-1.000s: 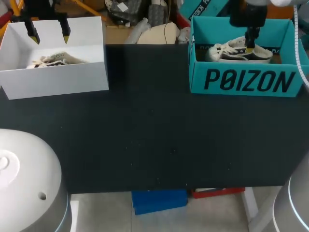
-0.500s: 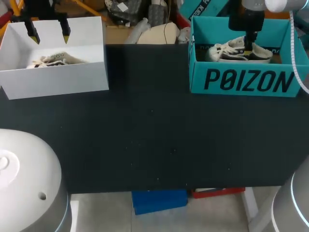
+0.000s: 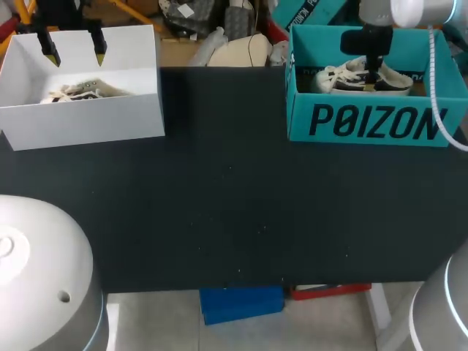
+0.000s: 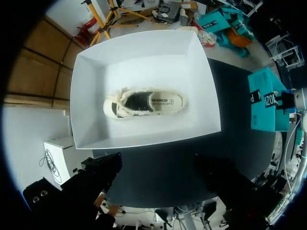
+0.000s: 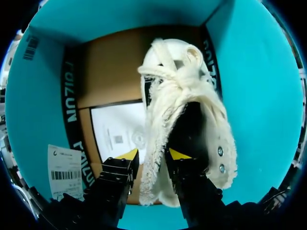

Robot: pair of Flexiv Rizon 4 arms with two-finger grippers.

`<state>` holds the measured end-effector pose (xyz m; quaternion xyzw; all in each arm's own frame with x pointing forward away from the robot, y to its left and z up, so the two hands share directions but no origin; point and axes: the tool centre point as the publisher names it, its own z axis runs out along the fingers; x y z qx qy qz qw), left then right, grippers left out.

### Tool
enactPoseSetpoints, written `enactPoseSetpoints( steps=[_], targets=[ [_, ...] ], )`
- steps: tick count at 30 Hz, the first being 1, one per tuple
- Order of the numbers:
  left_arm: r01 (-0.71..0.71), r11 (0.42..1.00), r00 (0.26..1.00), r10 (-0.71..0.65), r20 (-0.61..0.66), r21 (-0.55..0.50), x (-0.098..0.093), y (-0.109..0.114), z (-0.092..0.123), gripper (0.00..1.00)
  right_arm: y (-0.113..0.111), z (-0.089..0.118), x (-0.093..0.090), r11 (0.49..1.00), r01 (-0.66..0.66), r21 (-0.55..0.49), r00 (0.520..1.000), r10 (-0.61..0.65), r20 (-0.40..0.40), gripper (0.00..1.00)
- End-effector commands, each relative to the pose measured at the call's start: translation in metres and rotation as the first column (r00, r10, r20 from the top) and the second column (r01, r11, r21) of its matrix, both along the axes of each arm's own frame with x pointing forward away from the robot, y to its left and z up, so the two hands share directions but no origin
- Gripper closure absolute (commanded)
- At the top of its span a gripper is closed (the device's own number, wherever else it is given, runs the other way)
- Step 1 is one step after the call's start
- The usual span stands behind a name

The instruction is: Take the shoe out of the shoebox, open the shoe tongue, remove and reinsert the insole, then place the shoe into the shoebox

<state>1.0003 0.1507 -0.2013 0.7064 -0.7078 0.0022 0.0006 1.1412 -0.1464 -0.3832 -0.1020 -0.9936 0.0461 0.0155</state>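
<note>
A white and black sneaker (image 3: 362, 77) with frayed cream edging lies in the teal shoebox (image 3: 365, 123) at the table's back right. My right gripper (image 3: 373, 71) reaches down into that box. In the right wrist view the right gripper (image 5: 152, 154) is part open at the sneaker (image 5: 192, 120), its fingers straddling the frayed side wall beside the opening. A cream sneaker (image 3: 84, 91) lies in the white box (image 3: 88, 123) at the back left. My left gripper (image 3: 73, 53) hangs open above it. The left wrist view looks down past the left gripper (image 4: 158, 177) at the cream sneaker (image 4: 144, 103).
The black tabletop (image 3: 234, 205) stretches from both boxes to the front edge. A printed paper sheet (image 5: 120, 129) covers the teal box's floor beside the sneaker, and a barcode label (image 5: 67, 167) is on its inner wall.
My right gripper's fingers have drawn closer together on the sneaker's side wall, and the right arm has shifted slightly left. The left arm has not moved.
</note>
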Motion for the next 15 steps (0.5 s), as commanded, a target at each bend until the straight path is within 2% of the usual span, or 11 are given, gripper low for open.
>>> enactPoseSetpoints(
  steps=[1, 13, 14, 15],
  targets=[
    [-0.001, 1.0, 1.0, 0.001, -0.001, 0.002, 0.0, 0.0, 0.001, 0.0, 0.003, -0.008, 0.007, 1.0, 0.001, -0.005, 1.0, -0.001, -0.012, 0.66],
    [-0.001, 1.0, 1.0, 0.001, -0.001, 0.002, 0.0, 0.0, 0.001, 0.0, 0.004, -0.024, 0.001, 1.0, 0.005, -0.018, 0.999, -0.006, -0.031, 0.65],
    [-0.001, 1.0, 1.0, 0.001, -0.001, 0.002, 0.0, 0.0, 0.001, 0.0, 0.004, -0.025, 0.001, 1.0, 0.009, -0.019, 0.999, -0.01, -0.031, 0.66],
    [-0.001, 1.0, 1.0, 0.001, -0.001, 0.002, 0.0, 0.0, 0.001, 0.0, 0.003, -0.026, 0.0, 1.0, 0.019, -0.024, 0.999, -0.02, -0.026, 0.73]
  ],
)
